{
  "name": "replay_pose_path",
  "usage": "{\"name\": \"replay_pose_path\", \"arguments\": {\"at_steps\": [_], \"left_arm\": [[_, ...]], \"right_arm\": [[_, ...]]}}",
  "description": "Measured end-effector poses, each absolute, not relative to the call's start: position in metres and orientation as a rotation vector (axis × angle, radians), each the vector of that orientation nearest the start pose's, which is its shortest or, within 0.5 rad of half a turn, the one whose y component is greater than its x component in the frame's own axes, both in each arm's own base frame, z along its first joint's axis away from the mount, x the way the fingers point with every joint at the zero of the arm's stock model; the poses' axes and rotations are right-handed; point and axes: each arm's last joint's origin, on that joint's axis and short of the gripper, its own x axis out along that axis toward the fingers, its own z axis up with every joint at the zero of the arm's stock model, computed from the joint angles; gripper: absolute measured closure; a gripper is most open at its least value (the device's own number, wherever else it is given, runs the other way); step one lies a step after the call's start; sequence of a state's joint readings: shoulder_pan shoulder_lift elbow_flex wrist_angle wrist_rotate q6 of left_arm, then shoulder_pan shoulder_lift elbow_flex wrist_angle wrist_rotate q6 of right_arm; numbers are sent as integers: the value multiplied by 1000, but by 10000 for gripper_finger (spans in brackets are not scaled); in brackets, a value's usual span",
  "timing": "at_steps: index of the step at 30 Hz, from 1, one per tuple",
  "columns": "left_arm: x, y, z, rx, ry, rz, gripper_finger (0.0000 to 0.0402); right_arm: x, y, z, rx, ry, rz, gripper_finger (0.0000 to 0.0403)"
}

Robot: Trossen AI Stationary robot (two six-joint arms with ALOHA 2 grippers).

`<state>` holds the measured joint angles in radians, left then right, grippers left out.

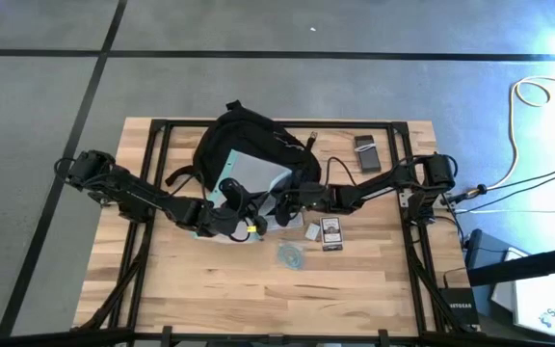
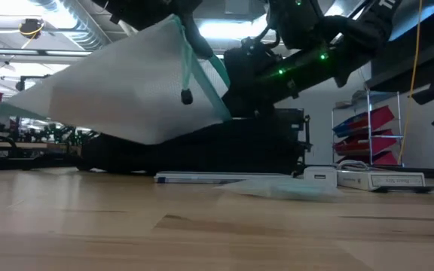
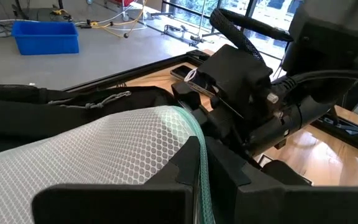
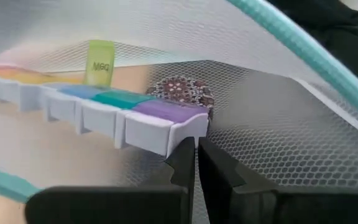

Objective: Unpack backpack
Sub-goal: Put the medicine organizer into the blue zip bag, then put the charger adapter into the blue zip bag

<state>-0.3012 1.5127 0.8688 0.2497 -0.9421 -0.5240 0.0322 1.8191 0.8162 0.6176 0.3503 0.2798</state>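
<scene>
Lying on the far half of the table (image 1: 374, 289), the backpack (image 1: 249, 135) has its mouth turned toward the arms. A translucent mesh pouch (image 1: 244, 173) with a teal edge sticks out of it, lifted off the wood; in the low view the pouch (image 2: 126, 90) hangs tilted above the tabletop with its zip pull dangling.

The left gripper (image 1: 231, 198) is at the pouch's near edge, and its wrist view shows its fingers (image 3: 229, 168) clamped together on the teal edge of the pouch (image 3: 104, 149). The right gripper (image 1: 287, 204) meets it from the other side, just beside it. Its fingers (image 4: 185, 162) are pressed together on the mesh, right by the purple end of a rainbow pill box (image 4: 104, 109) seen through the pouch (image 4: 278, 118), next to a round patterned disc (image 4: 182, 90).

On the bare wood near the grippers lie a small card box (image 1: 331, 232) and a round clear disc (image 1: 291, 256); a dark phone (image 1: 366, 152) lies farther back.
</scene>
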Motion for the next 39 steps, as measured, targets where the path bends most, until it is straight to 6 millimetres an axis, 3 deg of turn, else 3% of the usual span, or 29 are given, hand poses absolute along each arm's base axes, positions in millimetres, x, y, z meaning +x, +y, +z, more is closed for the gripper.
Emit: {"name": "replay_pose_path", "arguments": {"at_steps": [8,13,18,22,28,31,35,39], "left_arm": [[308,-71,235,-267,153,697,396],[307,-71,235,-264,161,692,396],[308,-71,235,-267,165,680,396],[308,-71,235,-284,159,681,396],[308,-71,235,-293,156,682,396],[308,-71,235,-293,155,682,396],[308,-71,235,-293,156,680,396],[308,-71,234,-293,158,679,396]], "right_arm": [[351,6,147,68,358,-537,402],[344,34,167,-159,348,-559,401],[325,60,178,-179,447,-488,389],[306,79,177,-73,578,-361,331],[286,111,160,-53,777,-182,186],[278,117,150,-82,858,-182,128],[274,115,146,-79,871,-279,87],[269,111,143,-37,909,-344,80]]}}
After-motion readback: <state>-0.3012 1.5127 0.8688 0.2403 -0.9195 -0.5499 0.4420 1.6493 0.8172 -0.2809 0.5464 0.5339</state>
